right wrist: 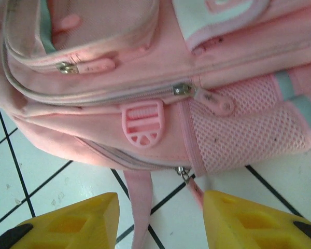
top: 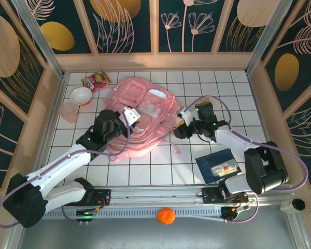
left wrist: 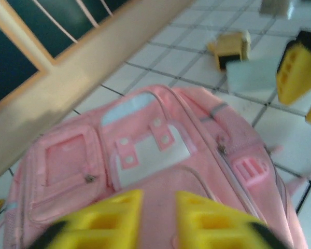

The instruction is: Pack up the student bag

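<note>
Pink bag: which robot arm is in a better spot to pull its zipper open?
Probably the right arm. The right pincer stands open beside the student bag, a zipper pull just ahead of its fingers. The left pincer hovers above the front pockets, with no pull between its fingers.

student bag (top: 147,129): large light-pink backpack, lying flat on tiled table (top: 223,93), front pockets up.

At the middle of the bench (top: 160,171), student bag (top: 145,98); left of it, bowl (top: 81,95), snack packet (top: 96,80) just behind that; right and nearer, notebook (top: 217,165); before the bench, ball (top: 166,215).
</note>
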### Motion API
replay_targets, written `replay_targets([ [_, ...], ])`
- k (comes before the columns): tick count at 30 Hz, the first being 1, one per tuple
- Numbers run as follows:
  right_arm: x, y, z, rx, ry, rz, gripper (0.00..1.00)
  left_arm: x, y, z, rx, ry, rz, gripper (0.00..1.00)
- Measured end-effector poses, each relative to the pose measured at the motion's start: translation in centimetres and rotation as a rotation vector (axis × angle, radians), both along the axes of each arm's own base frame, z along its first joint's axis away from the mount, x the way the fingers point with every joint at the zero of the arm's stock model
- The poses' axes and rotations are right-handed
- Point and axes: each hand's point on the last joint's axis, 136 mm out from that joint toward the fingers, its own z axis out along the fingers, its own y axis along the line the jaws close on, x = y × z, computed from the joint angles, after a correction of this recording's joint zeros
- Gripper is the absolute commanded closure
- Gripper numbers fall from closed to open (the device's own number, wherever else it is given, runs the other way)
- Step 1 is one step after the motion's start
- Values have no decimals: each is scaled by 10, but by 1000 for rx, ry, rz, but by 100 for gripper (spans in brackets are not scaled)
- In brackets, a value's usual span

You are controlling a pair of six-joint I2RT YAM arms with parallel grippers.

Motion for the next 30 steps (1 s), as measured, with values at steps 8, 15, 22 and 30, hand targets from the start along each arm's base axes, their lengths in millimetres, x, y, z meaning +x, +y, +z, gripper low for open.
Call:
replay_targets([
  [8, 6, 0, 16, 63, -43, -70, 54, -19, 6, -94, 396, 116, -215, 14],
  [15, 3, 10, 21, 79, -63, -46, 54, -5, 8, -98, 531, 40, -258, 13],
  [22, -9, 25, 24, 75, -97, -5, 53, 6, 6, -119, 590, 57, -264, 70],
  [30, -18, 24, 37, 111, -161, -54, 51, 16, 5, -96, 479, 55, -212, 100],
])
